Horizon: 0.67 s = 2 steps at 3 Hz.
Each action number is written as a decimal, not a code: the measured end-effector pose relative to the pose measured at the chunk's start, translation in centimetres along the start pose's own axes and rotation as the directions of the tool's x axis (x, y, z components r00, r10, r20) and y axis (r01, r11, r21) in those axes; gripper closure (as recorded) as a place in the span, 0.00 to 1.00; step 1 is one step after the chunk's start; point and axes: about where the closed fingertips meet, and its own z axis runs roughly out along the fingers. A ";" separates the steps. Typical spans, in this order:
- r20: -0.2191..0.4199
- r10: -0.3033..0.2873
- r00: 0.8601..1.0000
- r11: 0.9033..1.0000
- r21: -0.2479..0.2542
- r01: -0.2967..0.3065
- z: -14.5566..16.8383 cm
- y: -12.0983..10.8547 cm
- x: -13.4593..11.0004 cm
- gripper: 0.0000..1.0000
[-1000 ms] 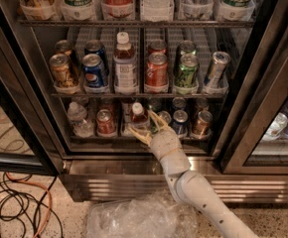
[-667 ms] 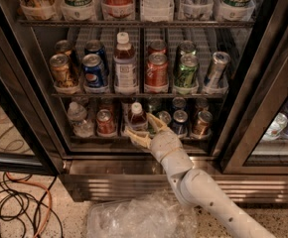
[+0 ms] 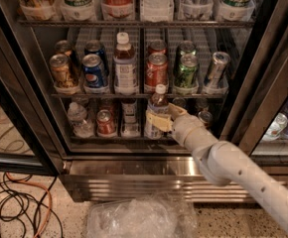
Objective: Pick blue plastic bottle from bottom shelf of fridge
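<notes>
1. While the claw (image 3: 157,122) sits at the front of the bottom shelf (image 3: 109,138) of the fridge (image 3: 134,175), its pale fingers (image 3: 153,121) cross the label of the blue plastic bottle (image 3: 158,102). The claw reads as closed on the bottle body.
2. Bottle position: upright, long axis vertical, white cap uppermost, at the middle-right of the bottom shelf, with the cap in front of the edge of the rack above.
3. Key relation: the bottle lies within the claw, on the far side of the wrist. The arm (image 3: 233,167) enters from the lower right, so the free path runs back along that line, out of the fridge.
4. Neighbours: a pale item (image 3: 129,114) stands just beside it on the left, a red can (image 3: 106,122) further left, and another can (image 3: 204,117) near on the right.
5. Judgement: the grasp appears made; the bottle is already drawn out of its slot. Keep the axis vertical and the cap clear of the upper rack during the rest of the withdrawal, since a tilt could strike the wire or a neighbour.
</notes>
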 end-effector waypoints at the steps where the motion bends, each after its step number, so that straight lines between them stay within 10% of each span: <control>1: -0.024 0.032 0.999 0.999 0.005 -0.032 -0.1 -1.2 0.0 1.00; 2: -0.024 0.032 0.999 0.999 0.005 -0.032 -0.1 -1.2 0.4 1.00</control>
